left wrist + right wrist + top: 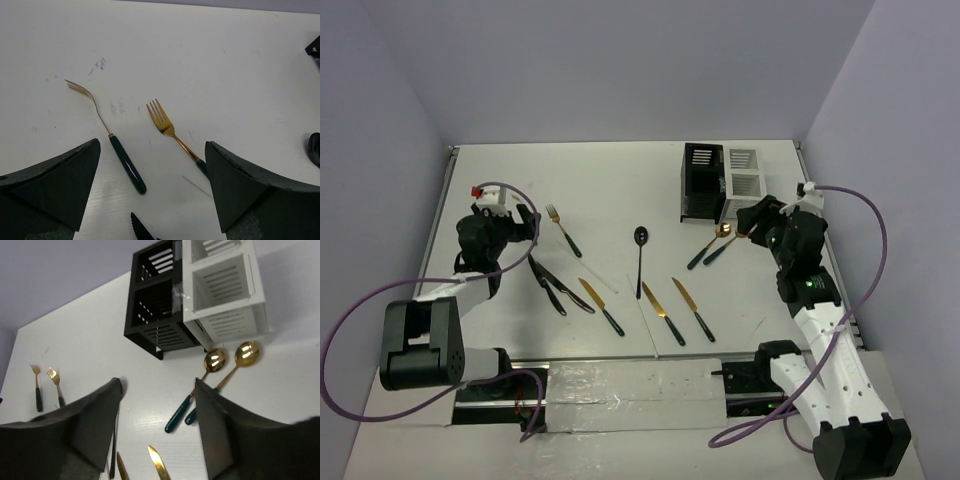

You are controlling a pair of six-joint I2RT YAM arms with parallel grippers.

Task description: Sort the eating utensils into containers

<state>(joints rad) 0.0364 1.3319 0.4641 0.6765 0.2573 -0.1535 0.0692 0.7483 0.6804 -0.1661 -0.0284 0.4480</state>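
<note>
Right gripper (pixel 157 385) partly open, empty, nearer arm; gold spoons (pixel 216 359) just beside white caddy (pixel 230 322), handles slanting away from caddy toward jaws. Left gripper (pixel 152 145) wide, empty.

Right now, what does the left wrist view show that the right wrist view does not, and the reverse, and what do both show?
Left wrist only: a serrated black knife tip and a thin white stick. Right wrist only: the white slotted caddy joined to the black one, and two gold spoons with dark green handles near them. Both: the black slotted caddy, just a corner of it in the left wrist view, and the two gold forks with dark green handles on the white table.
</note>
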